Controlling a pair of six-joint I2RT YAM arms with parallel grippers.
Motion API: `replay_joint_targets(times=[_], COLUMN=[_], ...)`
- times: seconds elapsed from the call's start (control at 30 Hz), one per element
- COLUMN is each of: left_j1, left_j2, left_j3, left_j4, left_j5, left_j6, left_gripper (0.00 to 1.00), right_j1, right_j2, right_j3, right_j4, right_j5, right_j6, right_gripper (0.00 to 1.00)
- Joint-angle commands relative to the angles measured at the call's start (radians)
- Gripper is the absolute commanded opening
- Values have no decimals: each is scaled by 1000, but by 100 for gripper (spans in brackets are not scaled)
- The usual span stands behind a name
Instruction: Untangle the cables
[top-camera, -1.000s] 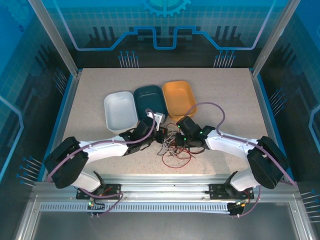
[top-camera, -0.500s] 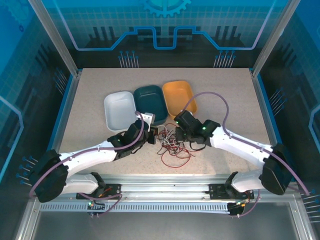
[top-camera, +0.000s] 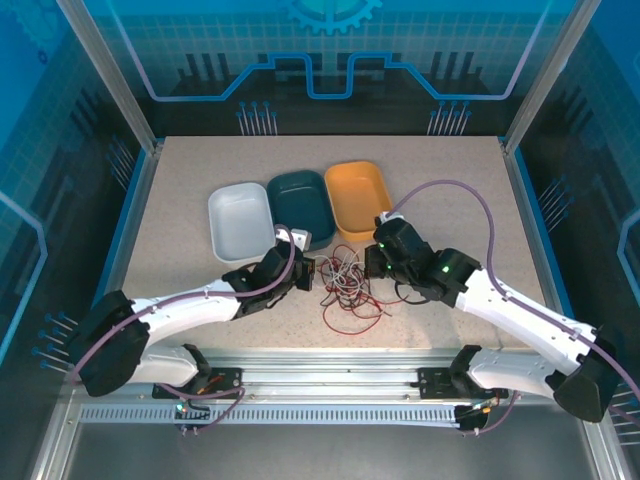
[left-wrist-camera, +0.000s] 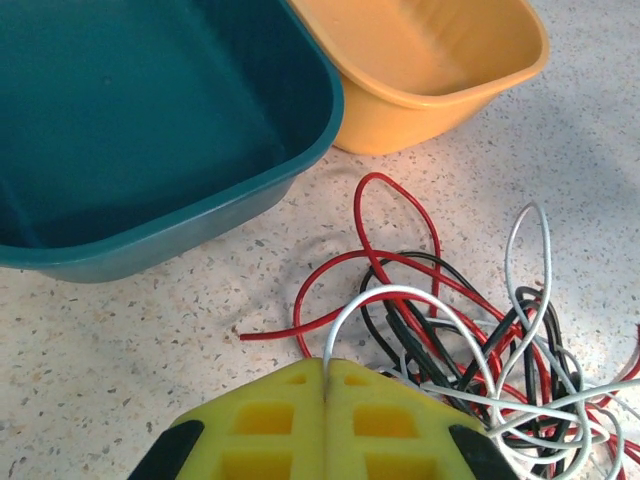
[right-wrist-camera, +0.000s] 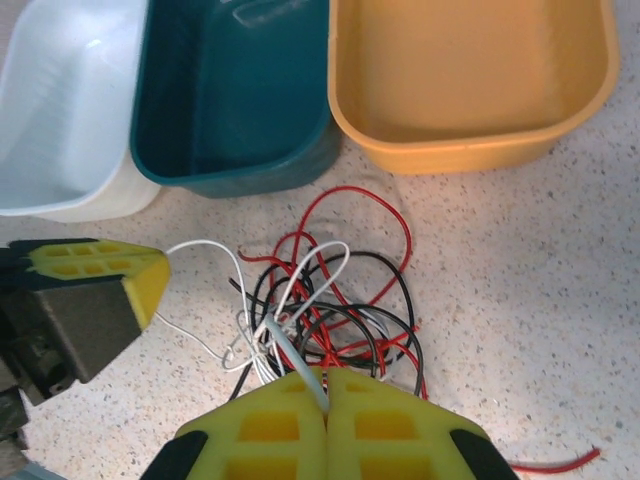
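Table (top-camera: 200, 165) bears cables (top-camera: 345, 285) between left claw (top-camera: 309, 272), right claw (top-camera: 369, 264)

Cables (top-camera: 345, 285) on table (top-camera: 450, 170), just before row of three trays (top-camera: 298, 174)

The right pincer (top-camera: 372, 262) has drawn back from the middle of the counter toward its right edge, and the left pincer (top-camera: 307, 272) has eased slightly leftward, so the two now stand apart. The cables (top-camera: 345, 285), loosely tangled between them before, are still in much the same loose pile.
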Motion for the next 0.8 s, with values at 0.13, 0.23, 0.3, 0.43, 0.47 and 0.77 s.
replay_joint_targets(times=[0.13,0.23,0.3,0.43,0.47,0.77], left_j1=[-5,-5,-5,-6,-5,-5], left_j2=[23,26,29,38,40,46], left_j3=[-26,-32,-37,-43,-44,-51], left_j4=[-20,-20,-20,-14,-13,-12], left_j5=[-20,-21,-20,-12,-9,4], left_j6=[-22,-25,-26,-32,-32,-41], left_gripper=[0,0,0,0,0,0], right_j1=[15,18,23,25,26,25], right_j2=[-53,-62,-69,-86,-90,-97], right_j3=[45,74,91,114,120,225], right_j4=[139,149,149,163,168,198], right_j5=[-61,-83,-96,-110,-113,-174], right_j6=[-79,-108,-127,-162,-170,-259], right_gripper=[0,0,0,0,0,0])
